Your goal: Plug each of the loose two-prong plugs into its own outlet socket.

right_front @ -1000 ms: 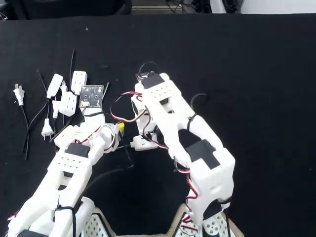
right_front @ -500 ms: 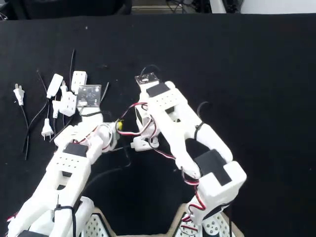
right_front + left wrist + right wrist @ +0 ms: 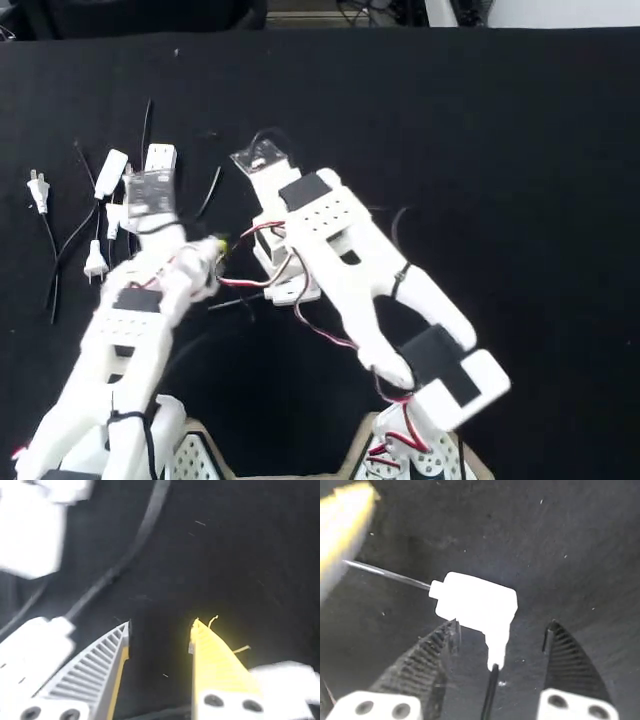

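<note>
**High view.** Noted one loose two-prong plug (image 3: 38, 188) at the left edge of the tabletop (image 3: 520, 150) and a second plug (image 3: 95, 262) nearer, both with black cords. Logged a cluster of white outlet sockets (image 3: 135, 208) just right of them. Found the left tool (image 3: 212, 250) right of that cluster, yellow finger showing. Found a white connector (image 3: 295, 290) near the middle, under the right arm (image 3: 330, 220).

**Left wrist view.** Read the left tool (image 3: 161, 625) as released: grey and yellow fingers spread over bare black tabletop, nothing held. Noted blurred white sockets and a black cord (image 3: 120, 565) beyond the grey finger.

**Right wrist view.** Read the right tool (image 3: 503, 626) as released as well, poised over the white connector (image 3: 475, 602), with its stub lying between the fingers. No contact, as far as can be judged. Cannot tell whether plug, socket or joined pair.

**Judgement.** Step in hand taken to be a grasp of that connector by the right tool.
- Lower straight down.
- Centre on the broad body, not the thin stub.
- Close across the flat faces.
- Keep the cord out from between the fingers.
- Leave the mating face exposed.
- Hold the left tool clear of the closing path.
- For mating later, brace one part and push along the prong axis without twist.
</note>
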